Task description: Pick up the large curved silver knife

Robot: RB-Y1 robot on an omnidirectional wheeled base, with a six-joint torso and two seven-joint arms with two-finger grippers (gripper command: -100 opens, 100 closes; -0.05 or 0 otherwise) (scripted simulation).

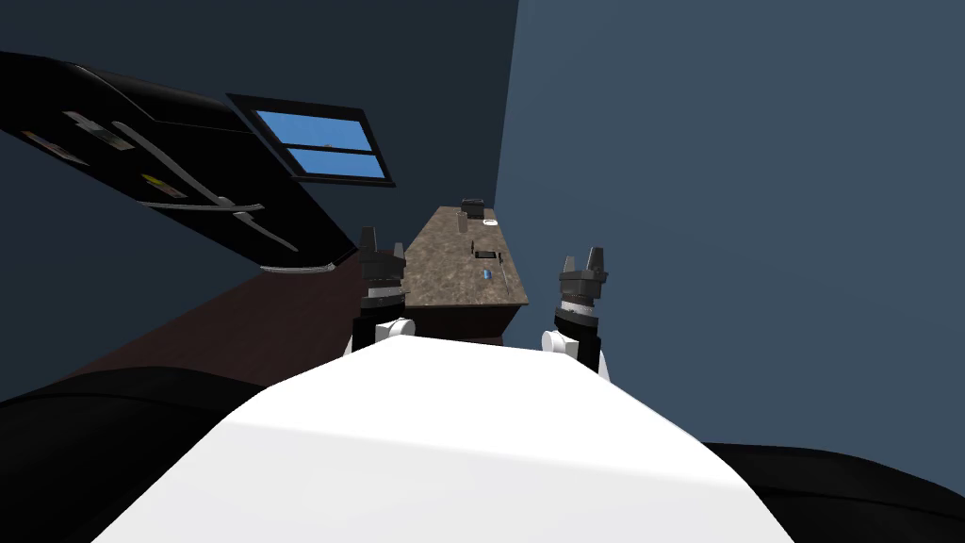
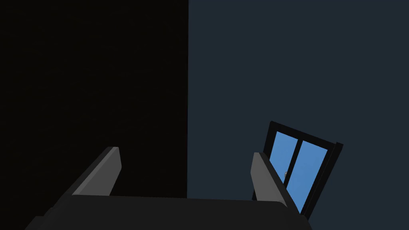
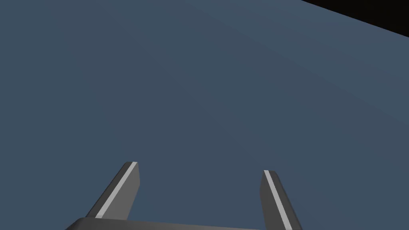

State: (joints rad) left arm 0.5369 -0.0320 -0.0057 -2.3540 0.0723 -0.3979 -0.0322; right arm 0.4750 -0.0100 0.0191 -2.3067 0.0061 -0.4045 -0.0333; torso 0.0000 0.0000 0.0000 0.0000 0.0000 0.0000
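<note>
Counter (image 1: 443,273) ahead against the wall (image 1: 707,189); fridge (image 1: 188,179) to its left.

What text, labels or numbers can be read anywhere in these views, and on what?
No text can be read.
On the black fridge, small coloured patches: too small to read, if they carry text at all.
On the counter, small items: no legible marking.

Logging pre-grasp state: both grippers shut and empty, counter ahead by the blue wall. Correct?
Not shut. The wrist views show the left gripper and right gripper open, fingers wide apart, and empty. The counter is ahead by the blue wall, per the head view.
</note>
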